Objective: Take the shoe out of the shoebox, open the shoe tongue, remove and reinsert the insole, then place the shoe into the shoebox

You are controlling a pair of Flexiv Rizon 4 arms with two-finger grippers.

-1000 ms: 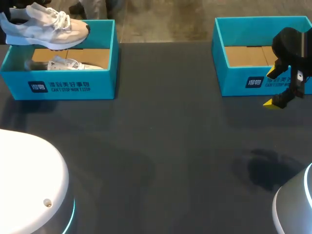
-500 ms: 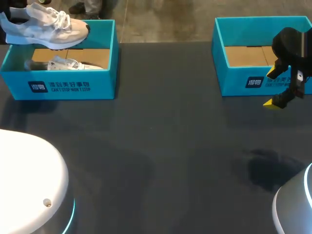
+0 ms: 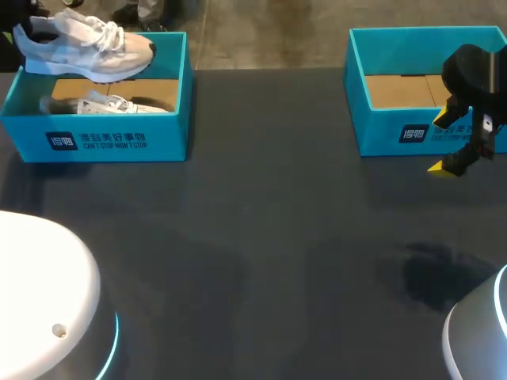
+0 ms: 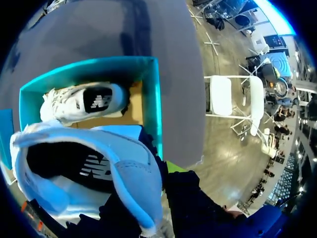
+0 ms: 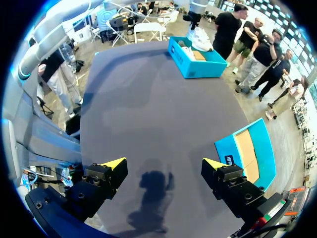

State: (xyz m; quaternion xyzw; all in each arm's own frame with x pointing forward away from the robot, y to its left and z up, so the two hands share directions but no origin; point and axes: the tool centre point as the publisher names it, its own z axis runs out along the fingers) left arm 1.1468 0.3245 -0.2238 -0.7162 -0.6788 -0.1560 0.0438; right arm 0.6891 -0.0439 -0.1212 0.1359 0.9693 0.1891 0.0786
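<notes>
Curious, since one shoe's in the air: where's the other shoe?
Head view, far left: the other shoe lies inside the left shoebox, below the raised shoe.

Your L gripper (image 4: 163, 193) is up at the far-left corner of the table (image 3: 261, 237), clamped on the shoe (image 3: 87, 47) and holding it in the air. The shoe covers most of its fingers; only one yellow tip (image 4: 173, 166) shows beside the heel. Your R gripper (image 5: 163, 163) hangs over the table's right side, pointing down, fingers spread wide apart. The L arm (image 3: 47, 293) comes in at the near-left corner and the R arm (image 3: 479, 340) at the near-right.
</notes>
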